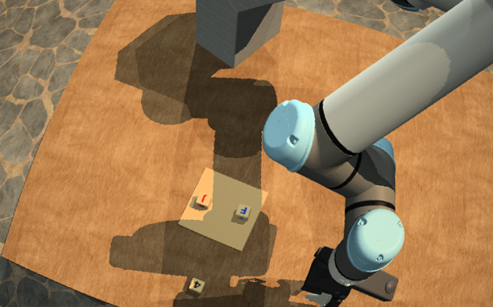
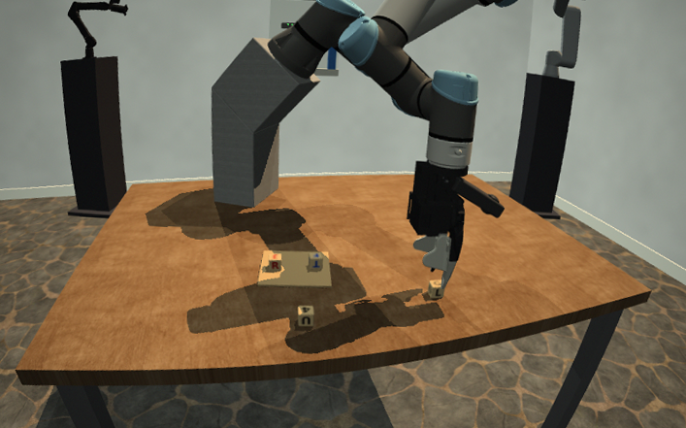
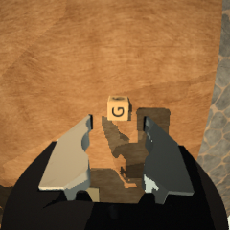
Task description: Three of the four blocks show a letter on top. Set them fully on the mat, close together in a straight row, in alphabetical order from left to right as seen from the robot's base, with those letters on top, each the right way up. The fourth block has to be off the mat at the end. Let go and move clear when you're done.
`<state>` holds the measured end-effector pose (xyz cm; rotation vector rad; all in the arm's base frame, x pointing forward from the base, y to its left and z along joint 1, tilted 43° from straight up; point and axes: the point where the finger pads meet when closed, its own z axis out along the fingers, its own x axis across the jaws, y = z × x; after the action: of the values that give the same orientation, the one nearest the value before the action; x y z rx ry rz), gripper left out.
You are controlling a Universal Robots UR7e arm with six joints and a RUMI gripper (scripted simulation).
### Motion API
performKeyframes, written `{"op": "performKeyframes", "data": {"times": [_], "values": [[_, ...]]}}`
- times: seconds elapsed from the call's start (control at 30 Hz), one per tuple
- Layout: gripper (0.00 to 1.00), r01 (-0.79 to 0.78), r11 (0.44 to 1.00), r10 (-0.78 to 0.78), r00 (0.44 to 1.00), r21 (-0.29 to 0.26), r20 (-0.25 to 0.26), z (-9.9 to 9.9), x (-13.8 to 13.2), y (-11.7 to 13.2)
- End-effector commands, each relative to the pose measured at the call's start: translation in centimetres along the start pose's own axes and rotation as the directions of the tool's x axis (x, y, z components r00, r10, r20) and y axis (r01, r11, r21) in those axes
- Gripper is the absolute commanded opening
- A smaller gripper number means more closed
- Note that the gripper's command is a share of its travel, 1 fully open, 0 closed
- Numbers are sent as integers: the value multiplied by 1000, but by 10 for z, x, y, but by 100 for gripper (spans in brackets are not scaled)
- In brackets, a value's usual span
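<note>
just below the hand (image 2: 441, 272), the g block (image 3: 118, 107) is sitting on the bench (image 2: 544, 277), lining up with the gap between the partly open fingers, which are gripping nothing. farther to the hand's side, the 4 block (image 1: 195, 285) is lying off the mat (image 1: 216, 224); beyond it, the f block (image 1: 241, 212) and j block (image 1: 203, 200) are resting on the mat.

a wooden bench (image 2: 147, 278) with dark legs stands on a floor (image 2: 454, 415) of grey cobbled stone. pale grey walls (image 2: 163, 81) meet it at a light skirting. two tall dark pedestals, left (image 2: 92, 132) and right (image 2: 540, 142), flank the back. hard shadows fall across the bench top.
</note>
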<state>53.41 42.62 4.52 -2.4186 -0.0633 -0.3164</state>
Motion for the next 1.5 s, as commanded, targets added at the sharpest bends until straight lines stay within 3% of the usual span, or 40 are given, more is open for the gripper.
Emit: {"op": "performKeyframes", "data": {"times": [0.0,0.63,1.2,1.23,1.47], "values": [[37,3,1000,-3,1000,1,-1,3,1,-2],[37,3,1000,-3,1000,0,-1,31,1,-2],[37,1,1000,-1,1000,0,-1,31,1,-1],[25,1,1000,-1,1000,0,-1,31,1,-1],[25,1,1000,-1,1000,0,-1,31,1,-1]]}}
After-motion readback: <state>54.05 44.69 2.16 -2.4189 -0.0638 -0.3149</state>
